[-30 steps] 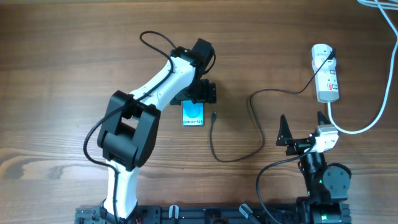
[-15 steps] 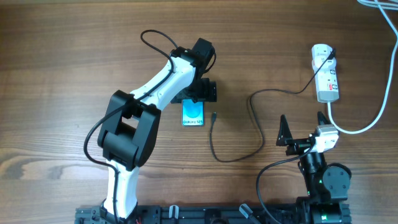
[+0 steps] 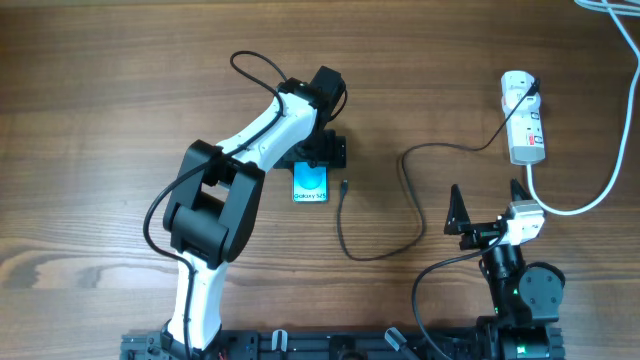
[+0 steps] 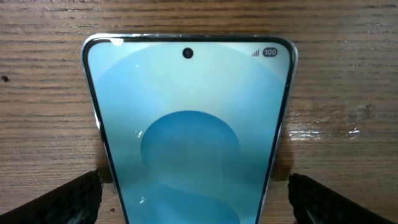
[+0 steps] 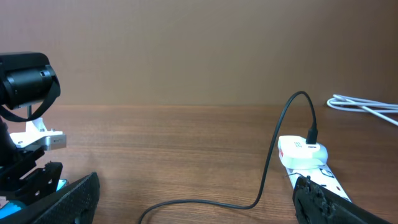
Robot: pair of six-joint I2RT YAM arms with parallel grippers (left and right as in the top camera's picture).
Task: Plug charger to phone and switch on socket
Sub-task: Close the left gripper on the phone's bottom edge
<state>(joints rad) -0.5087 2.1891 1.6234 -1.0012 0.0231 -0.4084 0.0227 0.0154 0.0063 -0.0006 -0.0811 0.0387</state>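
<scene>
On the wooden surface (image 3: 100,100), the left gripper (image 3: 323,151), jaws apart, has barely shifted astride the unmoved phone (image 3: 311,184), which lies lengthwise, lettered end toward the robot; the right gripper (image 3: 487,200) is likewise spread.

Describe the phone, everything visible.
The phone lies flat, screen up, on the wooden table. It has a lit cyan-blue screen with a darker round shape, a punch-hole camera top centre, signal and battery icons, a thin pale rim, and text along the near short edge. The left gripper, open, straddles its long sides. The charger's connector lies beside it, unplugged.
</scene>
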